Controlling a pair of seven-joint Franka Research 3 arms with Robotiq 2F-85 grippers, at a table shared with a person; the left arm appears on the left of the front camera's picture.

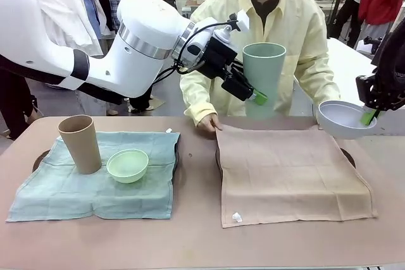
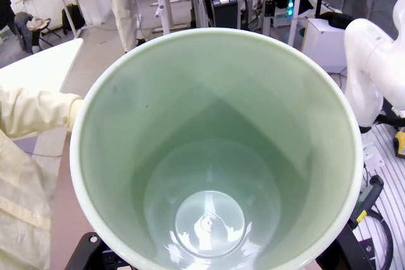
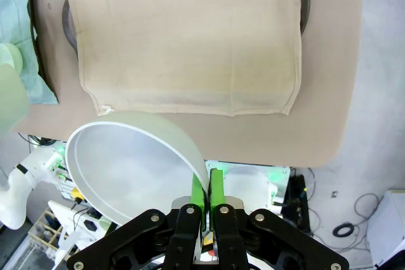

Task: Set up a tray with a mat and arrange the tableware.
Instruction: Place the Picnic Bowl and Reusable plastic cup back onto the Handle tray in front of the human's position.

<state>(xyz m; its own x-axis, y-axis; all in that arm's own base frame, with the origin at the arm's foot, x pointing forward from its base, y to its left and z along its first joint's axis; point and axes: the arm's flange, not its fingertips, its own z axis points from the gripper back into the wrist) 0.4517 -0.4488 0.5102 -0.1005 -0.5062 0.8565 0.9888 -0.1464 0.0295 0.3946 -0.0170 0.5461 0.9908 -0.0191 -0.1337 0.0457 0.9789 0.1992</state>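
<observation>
Now: done | tan cup (image 1: 80,143) and green bowl (image 1: 127,165) sit on the green mat (image 1: 38,194) at 9 o'clock | left gripper (image 1: 258,98) hugs the mint cup (image 1: 264,71) up high | right gripper (image 1: 369,117) pinches the white bowl (image 1: 343,119) rim at 3 o'clock | left to do: put both on the bare tan mat (image 1: 291,175)

Upright tan cup (image 1: 80,143) beside mint bowl (image 1: 127,165) on green mat (image 1: 38,191)
</observation>
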